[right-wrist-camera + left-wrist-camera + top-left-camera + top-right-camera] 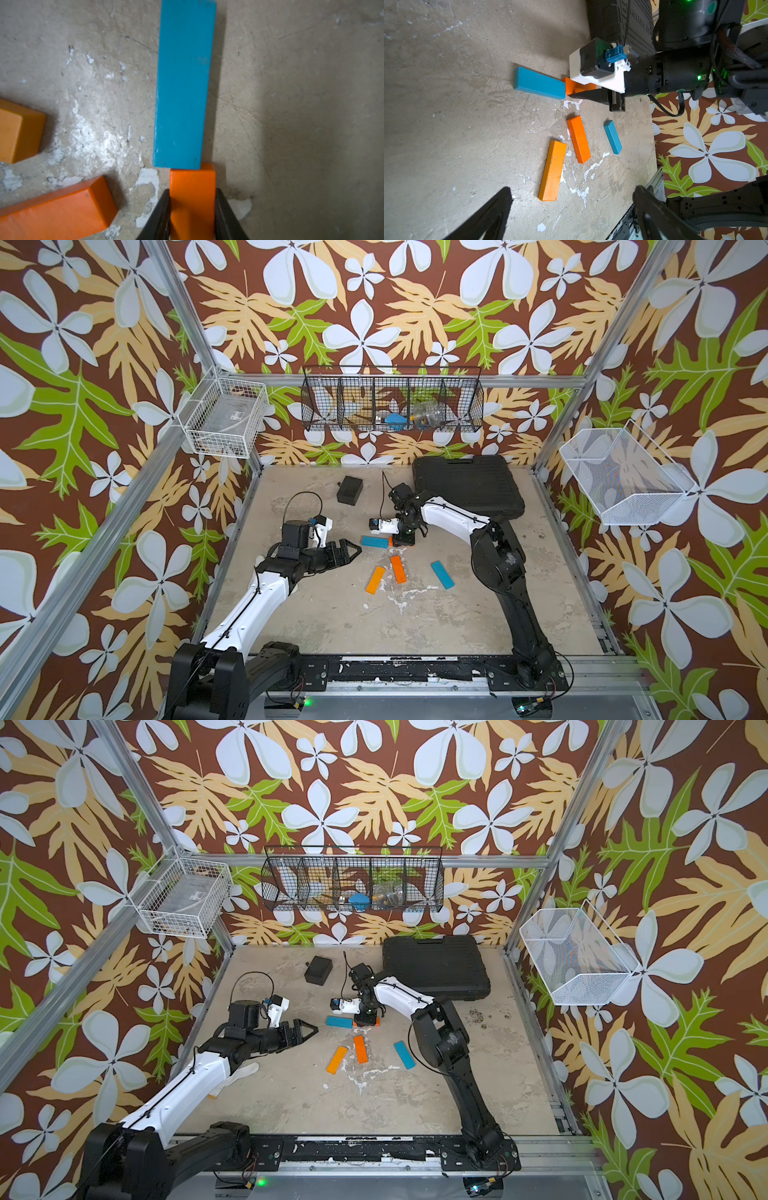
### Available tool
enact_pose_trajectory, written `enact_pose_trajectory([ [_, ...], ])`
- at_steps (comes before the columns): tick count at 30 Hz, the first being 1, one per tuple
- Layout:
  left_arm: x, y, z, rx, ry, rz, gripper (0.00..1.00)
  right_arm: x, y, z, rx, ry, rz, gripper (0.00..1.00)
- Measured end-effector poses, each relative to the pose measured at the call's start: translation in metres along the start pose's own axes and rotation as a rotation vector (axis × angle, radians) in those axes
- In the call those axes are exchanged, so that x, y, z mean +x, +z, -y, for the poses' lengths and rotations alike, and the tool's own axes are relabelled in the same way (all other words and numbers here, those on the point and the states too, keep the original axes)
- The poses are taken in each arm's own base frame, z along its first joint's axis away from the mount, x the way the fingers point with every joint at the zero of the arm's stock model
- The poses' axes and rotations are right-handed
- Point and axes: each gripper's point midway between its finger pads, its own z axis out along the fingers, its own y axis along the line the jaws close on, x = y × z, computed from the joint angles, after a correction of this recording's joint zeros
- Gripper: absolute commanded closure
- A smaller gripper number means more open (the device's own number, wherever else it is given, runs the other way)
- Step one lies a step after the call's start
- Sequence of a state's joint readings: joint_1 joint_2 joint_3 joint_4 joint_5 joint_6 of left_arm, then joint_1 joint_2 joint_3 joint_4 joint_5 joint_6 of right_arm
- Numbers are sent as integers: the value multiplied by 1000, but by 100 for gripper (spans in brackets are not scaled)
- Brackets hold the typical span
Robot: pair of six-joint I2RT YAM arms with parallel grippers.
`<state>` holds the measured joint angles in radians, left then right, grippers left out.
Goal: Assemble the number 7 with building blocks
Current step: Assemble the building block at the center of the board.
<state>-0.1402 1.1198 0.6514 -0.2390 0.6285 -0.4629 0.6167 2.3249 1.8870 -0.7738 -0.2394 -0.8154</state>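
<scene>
My right gripper (192, 195) is shut on the end of an orange building block (192, 187) that lies on the table. That block's end butts against a light blue block (184, 83), the two nearly in line. In both top views the pair sits mid-table, blue block (376, 541) to the left and the right gripper (401, 540) over the mostly hidden orange one (376, 1022). Nearer the front lie two loose orange blocks (398, 568) (375, 579) and another blue block (442, 574). My left gripper (353, 551) hovers open and empty left of the blocks, its fingers (502, 199) wide apart.
A small black box (350, 490) stands at the back left of the table. A large black case (467, 485) lies at the back right, behind my right arm. Wire baskets (392, 404) hang on the walls above the table.
</scene>
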Motion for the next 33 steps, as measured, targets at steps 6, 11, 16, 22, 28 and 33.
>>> enact_pose_trajectory([
  [6,0,0,0,0,1,1,6,-5,5,-4,-4,-7,22,93],
  [11,0,0,0,1,1,1,7,-7,6,-3,-3,-10,29,93],
  [16,1,0,0,0,0,0,7,-9,6,-3,-3,-17,31,94],
  [22,1,0,0,1,1,1,7,-9,7,-3,-2,-22,31,90],
  [28,1,-1,-1,-4,2,8,7,-8,5,-1,15,-17,31,0],
  [33,2,-3,-3,-15,1,17,7,2,-6,-3,45,-9,-11,0],
])
